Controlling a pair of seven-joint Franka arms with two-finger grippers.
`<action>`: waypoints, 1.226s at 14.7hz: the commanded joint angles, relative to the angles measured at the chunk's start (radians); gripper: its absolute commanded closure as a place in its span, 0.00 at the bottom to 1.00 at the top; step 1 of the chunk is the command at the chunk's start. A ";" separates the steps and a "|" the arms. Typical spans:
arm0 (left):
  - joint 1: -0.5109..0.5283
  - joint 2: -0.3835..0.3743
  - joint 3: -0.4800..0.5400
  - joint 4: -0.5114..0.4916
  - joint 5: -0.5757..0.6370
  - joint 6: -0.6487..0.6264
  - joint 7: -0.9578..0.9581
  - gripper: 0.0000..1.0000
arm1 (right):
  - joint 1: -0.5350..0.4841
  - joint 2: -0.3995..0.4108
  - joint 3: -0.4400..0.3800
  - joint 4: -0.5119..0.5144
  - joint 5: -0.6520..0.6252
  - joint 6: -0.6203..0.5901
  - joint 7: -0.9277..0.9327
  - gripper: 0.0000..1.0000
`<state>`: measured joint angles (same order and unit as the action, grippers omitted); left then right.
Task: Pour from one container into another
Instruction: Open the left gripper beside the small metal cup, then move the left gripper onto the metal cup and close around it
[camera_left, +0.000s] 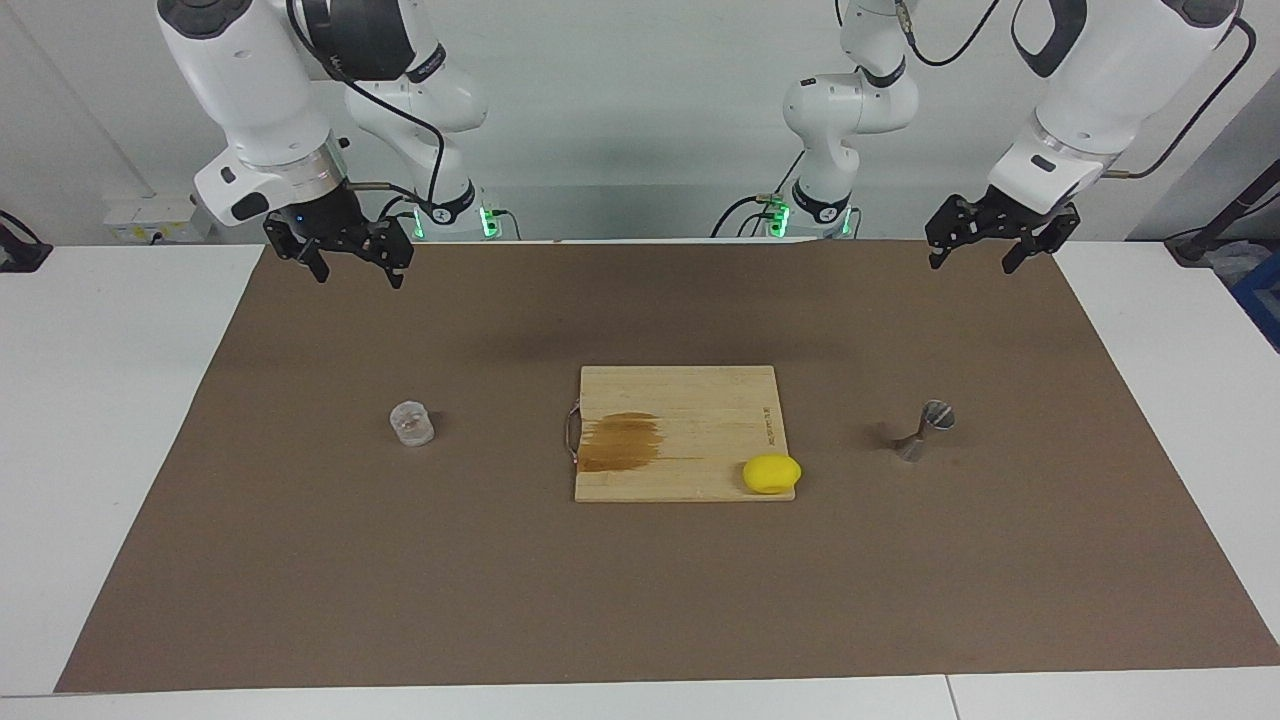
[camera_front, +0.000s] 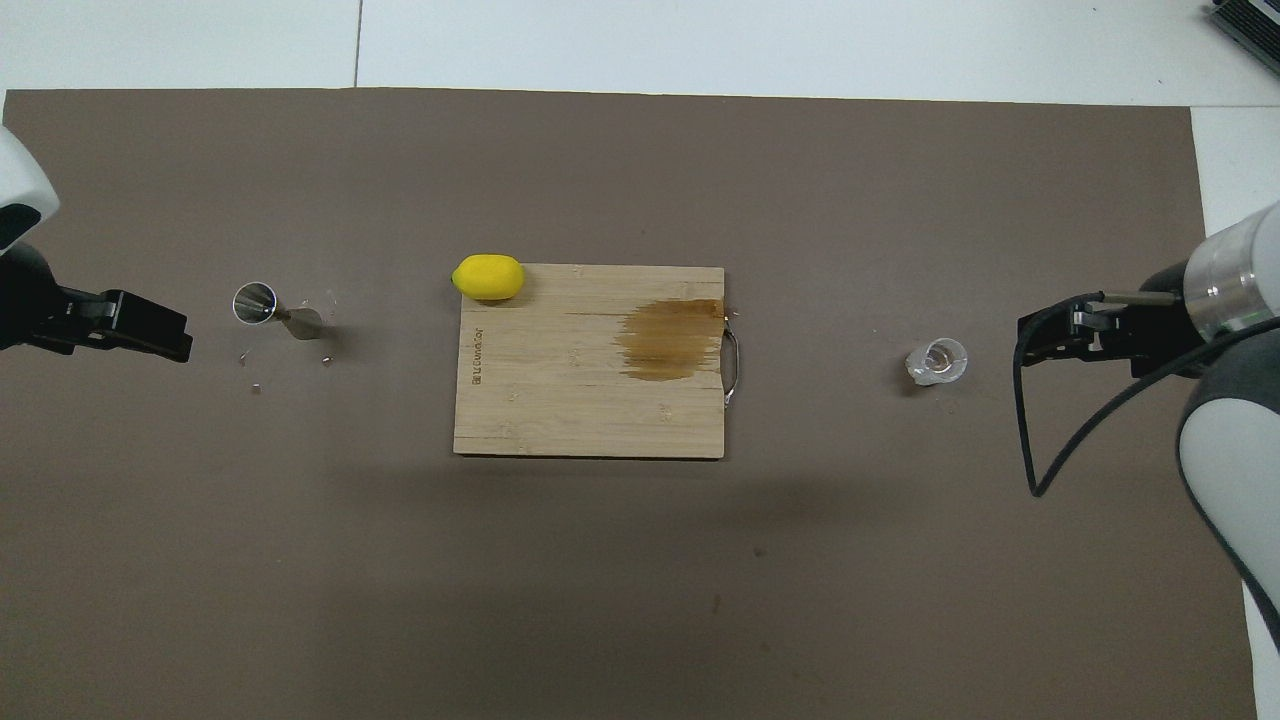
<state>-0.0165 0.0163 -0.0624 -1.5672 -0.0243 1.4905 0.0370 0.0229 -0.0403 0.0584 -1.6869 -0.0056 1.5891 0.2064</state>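
Note:
The clear glass tumbler stands upright on the brown mat toward the right arm's end of the table. Toward the left arm's end stands the silver hourglass jigger. My right gripper hangs open and empty, high over the mat's right end, halfway between front and back, well clear of the tumbler. My left gripper is also open and empty, raised over the middle of the mat's left end, apart from the jigger.
A wooden cutting board with a brown wet stain and a metal handle lies mid-mat between the two containers. A yellow lemon rests on the board's corner. A few small specks lie on the mat by the jigger.

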 joint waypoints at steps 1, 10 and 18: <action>0.035 0.072 0.012 0.022 -0.031 -0.012 -0.028 0.00 | -0.012 -0.023 0.003 -0.025 0.019 0.012 -0.019 0.00; 0.168 0.166 0.015 -0.036 -0.196 0.103 -0.582 0.00 | -0.012 -0.023 0.003 -0.027 0.019 0.012 -0.019 0.00; 0.269 0.168 0.015 -0.224 -0.508 0.246 -1.014 0.00 | -0.012 -0.023 0.003 -0.027 0.019 0.012 -0.019 0.00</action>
<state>0.2210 0.1993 -0.0416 -1.7224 -0.4718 1.7021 -0.9480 0.0229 -0.0404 0.0584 -1.6869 -0.0056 1.5891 0.2064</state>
